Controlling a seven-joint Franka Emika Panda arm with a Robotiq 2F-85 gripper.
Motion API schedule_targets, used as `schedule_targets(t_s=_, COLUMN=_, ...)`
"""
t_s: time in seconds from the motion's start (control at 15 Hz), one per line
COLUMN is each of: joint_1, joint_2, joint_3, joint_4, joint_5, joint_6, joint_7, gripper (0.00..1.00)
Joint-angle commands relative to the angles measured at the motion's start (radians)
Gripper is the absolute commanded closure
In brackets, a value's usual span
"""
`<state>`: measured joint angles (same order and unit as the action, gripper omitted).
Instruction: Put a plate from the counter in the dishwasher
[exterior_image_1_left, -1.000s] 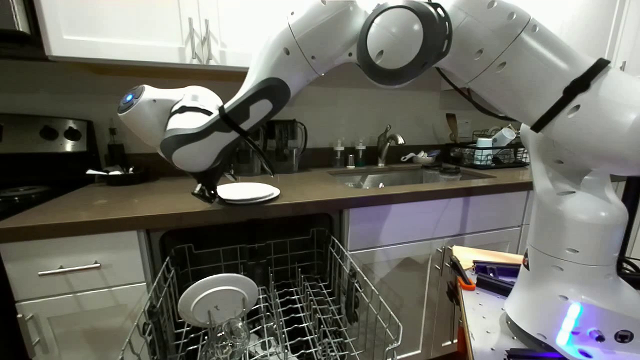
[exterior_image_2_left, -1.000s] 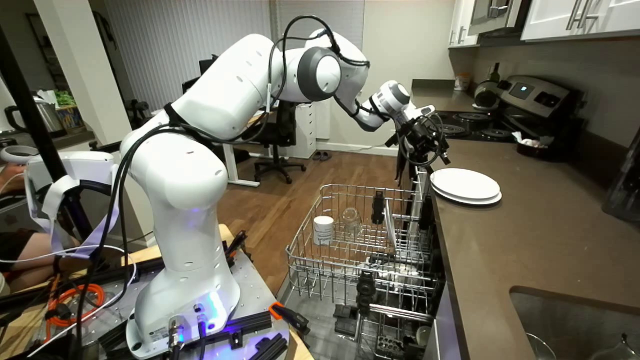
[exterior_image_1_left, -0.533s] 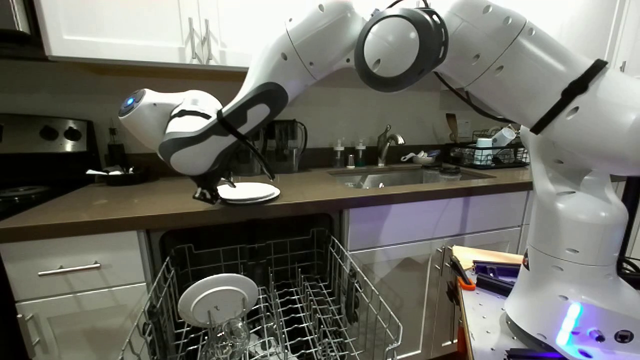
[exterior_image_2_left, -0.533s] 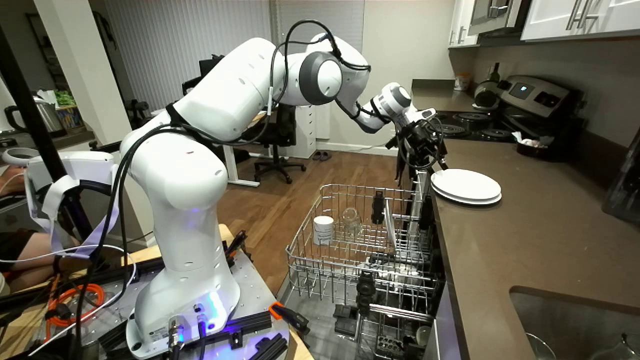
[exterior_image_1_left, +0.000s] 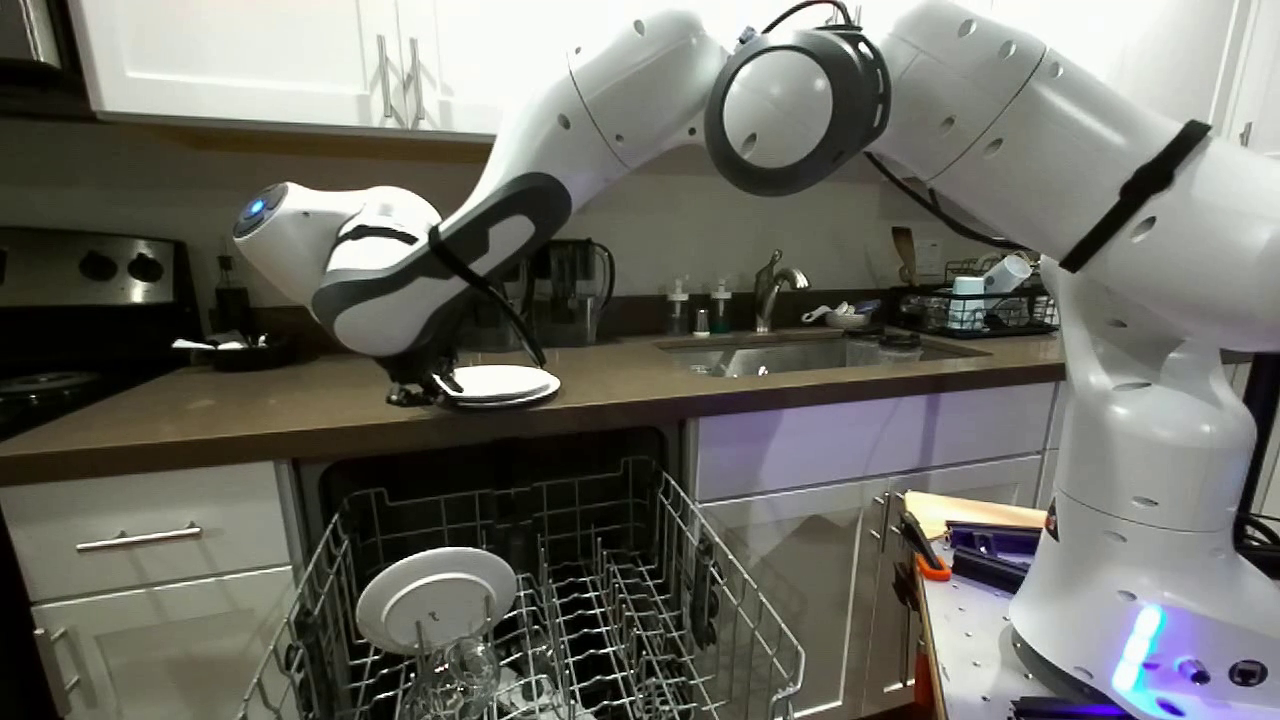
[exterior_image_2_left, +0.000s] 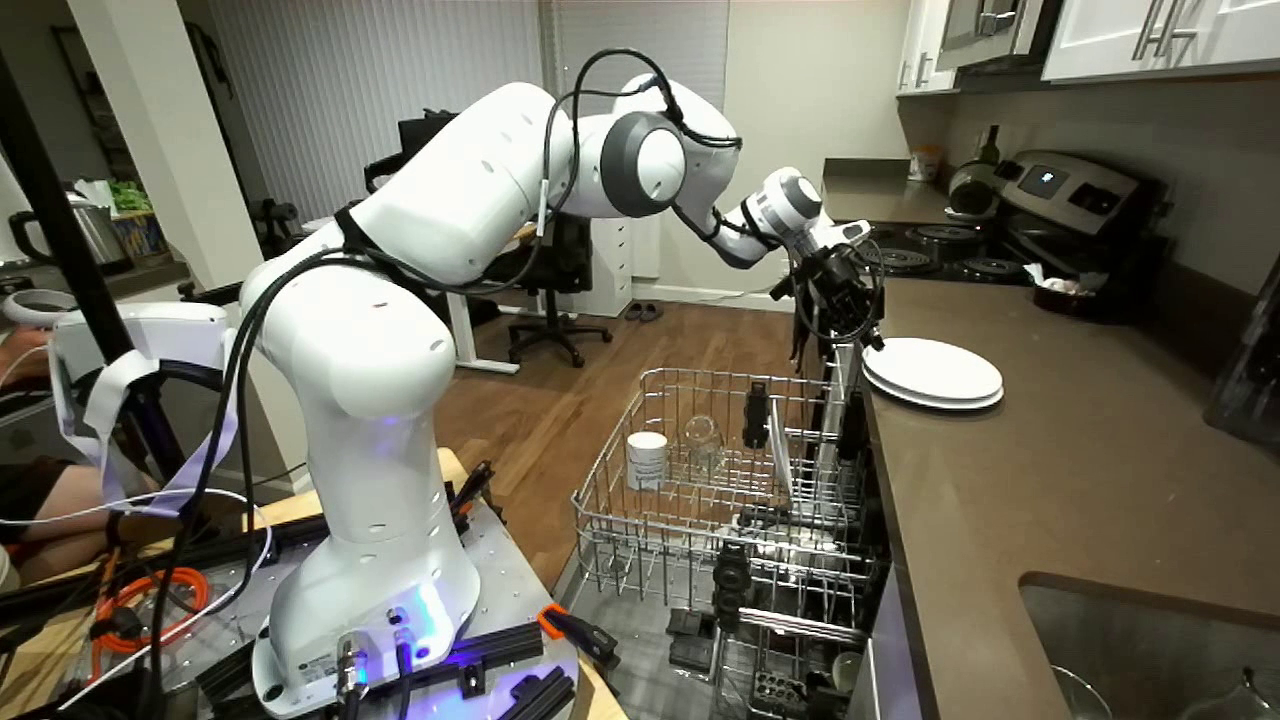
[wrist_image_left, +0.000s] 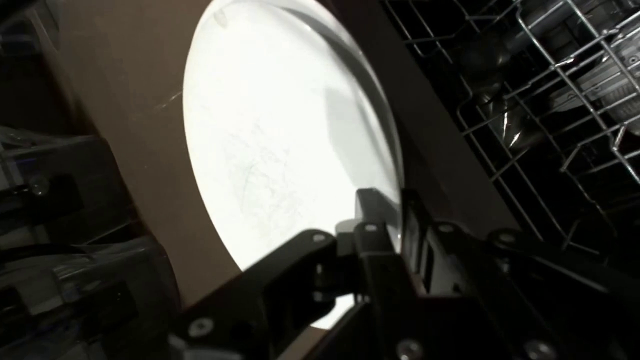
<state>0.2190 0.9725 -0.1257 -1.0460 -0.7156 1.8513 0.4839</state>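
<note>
Wrist view puts the plate (wrist_image_left: 270, 140) across the middle of the frame up to its top edge, face up; it is round, but the slant of the camera draws it into an oval whose long axis runs steeply from upper left to lower right. Low and right of centre there, the gripper (wrist_image_left: 398, 207) has its jaws almost together, one finger over the plate's face and one outside its edge; the rim fills the narrow space between them, so the gripper has the plate by its edge. In an exterior view a lower dish (exterior_image_2_left: 960, 404) lies directly beneath the plate, right of centre; I cannot tell whether the jaws take it in too. The plate rests flat there near the left edge of the counter (exterior_image_2_left: 1080, 480), its oval slanting slightly down to the right, the gripper at its upper left rim. In an exterior view the plate is left of centre, its long axis level across the frame. Below it, the dishwasher (exterior_image_1_left: 580, 455) holds a leaning dish (exterior_image_1_left: 437, 600) with its underside showing.
</note>
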Motion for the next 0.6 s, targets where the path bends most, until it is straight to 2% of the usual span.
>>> schedule_targets(t_s=0.0, joint_1=0.012, joint_2=0.027, joint_3=-0.015, joint_4=0.052, joint_5=0.031, joint_6=-0.015, joint_7=-0.007, gripper=0.96)
schedule_targets(t_s=0.07, joint_1=0.014, joint_2=0.027, joint_3=-0.018, joint_4=0.058, joint_5=0.029, joint_6=-0.015, joint_7=-0.009, gripper=0.93)
schedule_targets(t_s=0.53, joint_1=0.029, joint_2=0.045, joint_3=-0.018, joint_4=0.105, joint_5=0.031, joint_6=-0.021, joint_7=-0.018, gripper=0.92)
